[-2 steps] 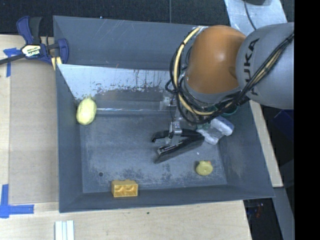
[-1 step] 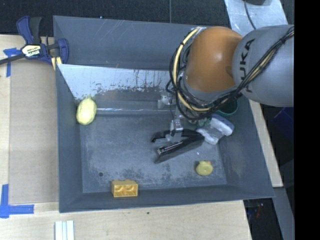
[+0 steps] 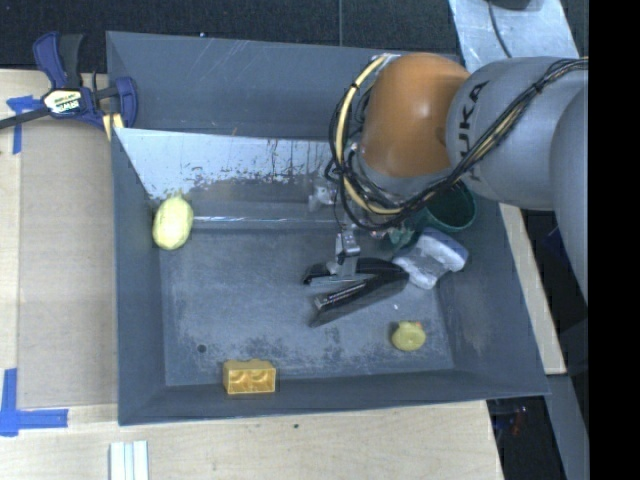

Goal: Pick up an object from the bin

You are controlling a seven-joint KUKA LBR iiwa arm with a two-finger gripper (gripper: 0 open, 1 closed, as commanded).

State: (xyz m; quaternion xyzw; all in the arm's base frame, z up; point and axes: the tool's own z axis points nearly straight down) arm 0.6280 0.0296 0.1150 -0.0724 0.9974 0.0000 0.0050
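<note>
My gripper [image 3: 347, 242] hangs below the orange wrist cover in the middle of the bin, right above the left end of a black stapler-like tool [image 3: 358, 288] that lies flat on the floor. Whether it touches the tool is unclear. A white crumpled packet [image 3: 430, 260] lies just right of the tool. A small yellow round piece [image 3: 408, 336] rests below and to the right, near the front wall.
A yellow-green ball [image 3: 172, 223] sits against the left wall. A yellow toy brick [image 3: 249, 378] lies at the front edge of the floor. A dark green cup [image 3: 452, 208] stands at the right, partly under the arm. The arm covers the back right corner.
</note>
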